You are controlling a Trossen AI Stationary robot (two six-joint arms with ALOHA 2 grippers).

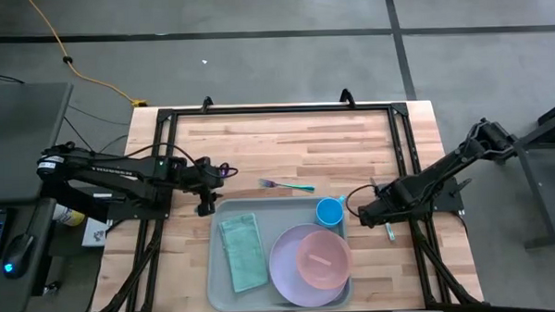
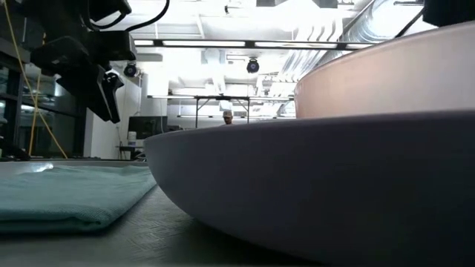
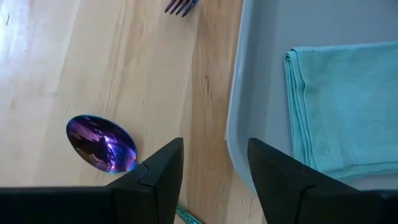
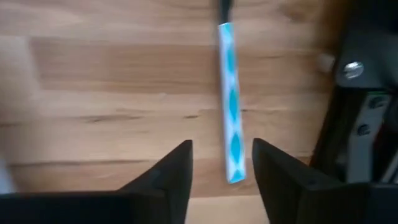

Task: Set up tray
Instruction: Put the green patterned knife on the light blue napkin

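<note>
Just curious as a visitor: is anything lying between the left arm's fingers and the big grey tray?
Nothing visible. The left gripper hangs open over bare wood right beside the tray edge. A shiny spoon lies on its other side, away from the tray.

In the low view, a lavender round plastic plate [image 2: 312, 185] is filling the lower right of the frame, hiding part of the scene. The picture's edge is cutting off the purple metal fork [image 3: 181, 5] in the left wrist view. A blue-and-white patterned utensil handle [image 4: 230, 106] is appearing blurred, its top end cut off.
</note>
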